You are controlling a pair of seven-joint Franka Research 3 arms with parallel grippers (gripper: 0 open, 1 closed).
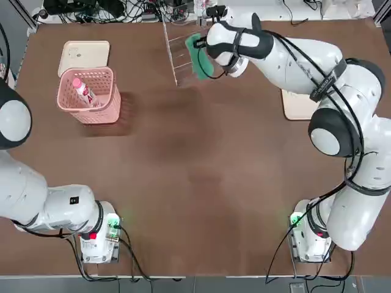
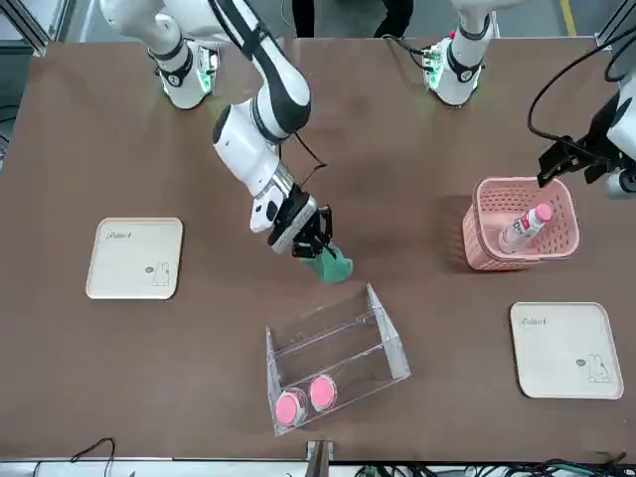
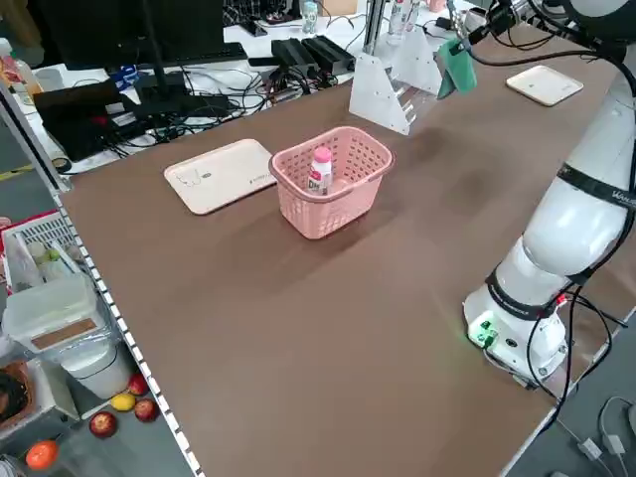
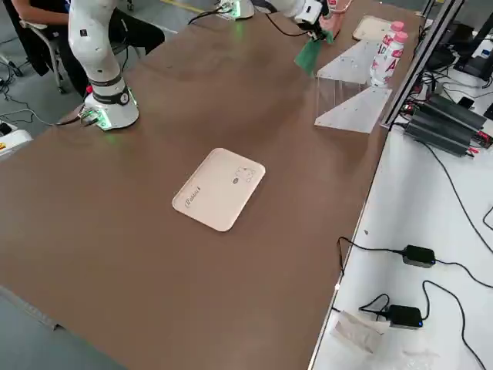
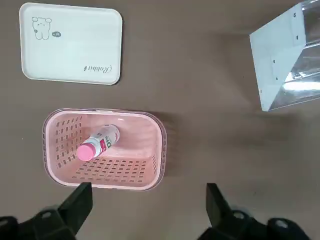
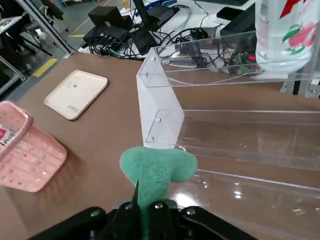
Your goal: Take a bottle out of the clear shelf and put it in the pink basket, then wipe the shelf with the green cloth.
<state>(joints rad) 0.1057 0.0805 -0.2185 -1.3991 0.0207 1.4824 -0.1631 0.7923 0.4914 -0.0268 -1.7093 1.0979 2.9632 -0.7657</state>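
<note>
Bottle [image 1: 85,93]: located in the pink basket, leaning diagonally, cap toward the robot's left. Transfer appears complete; wiping is the step in hand.

1. Surface [image 1: 183,201]: carries all items below.
2. Clear shelf [image 6: 162,107]: at the far side; its ledges run left to right. Two bottles [image 4: 387,58] stand on it.
3. Pink basket [image 5: 105,183]: left of the shelf.
4. Cream trays [image 2: 134,258]: lettering appears to read "Rabbit", beside an animal figure.
5. Green cloth [image 6: 157,172]: clenched in the right gripper [image 2: 320,234], near the shelf's robot-side edge. Ledges extend beyond it; contact cannot be determined. The right arm is nearer and should wipe along the ledges.
6. Left gripper [image 5: 149,200]: released and empty, near the basket.
7. Label [image 5: 103,145]: red-pink on white; wording illegible.
</note>
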